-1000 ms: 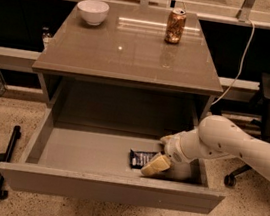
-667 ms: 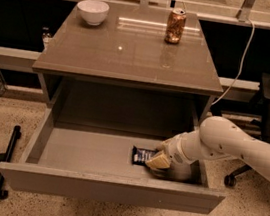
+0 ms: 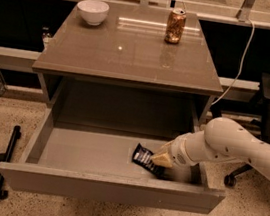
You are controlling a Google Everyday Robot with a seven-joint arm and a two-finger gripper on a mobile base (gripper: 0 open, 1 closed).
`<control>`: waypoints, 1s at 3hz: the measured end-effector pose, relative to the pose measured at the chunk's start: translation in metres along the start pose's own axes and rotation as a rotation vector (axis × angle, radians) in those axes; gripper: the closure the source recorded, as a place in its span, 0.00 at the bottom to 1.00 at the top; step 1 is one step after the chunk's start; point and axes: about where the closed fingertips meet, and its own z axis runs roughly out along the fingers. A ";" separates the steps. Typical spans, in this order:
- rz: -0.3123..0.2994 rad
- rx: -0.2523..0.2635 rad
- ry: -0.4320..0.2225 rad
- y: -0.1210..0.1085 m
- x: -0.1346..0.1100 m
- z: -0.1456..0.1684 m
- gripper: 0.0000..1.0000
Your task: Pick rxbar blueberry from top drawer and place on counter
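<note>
Reaching into the top drawer (image 3: 88,151), your claw (image 3: 162,158) closes on the rxbar blueberry (image 3: 143,156). You cannot tell if it grips. The bar is probably light, bendy and slippery, so pinch its middle.

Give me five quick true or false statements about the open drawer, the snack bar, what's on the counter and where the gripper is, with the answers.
1. The top drawer is pulled open. True.
2. The rxbar blueberry lies on the counter. False: it is inside the drawer, near the front on the right side of the camera view.
3. A white bowl sits at the counter's far left corner. True.
4. The drink can lies on its side. False: it stands upright near the counter's far edge.
5. The gripper hovers above the bowl. False: it is down in the drawer, right at the bar.
</note>
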 end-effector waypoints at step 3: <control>-0.215 0.134 -0.156 -0.025 -0.115 -0.135 1.00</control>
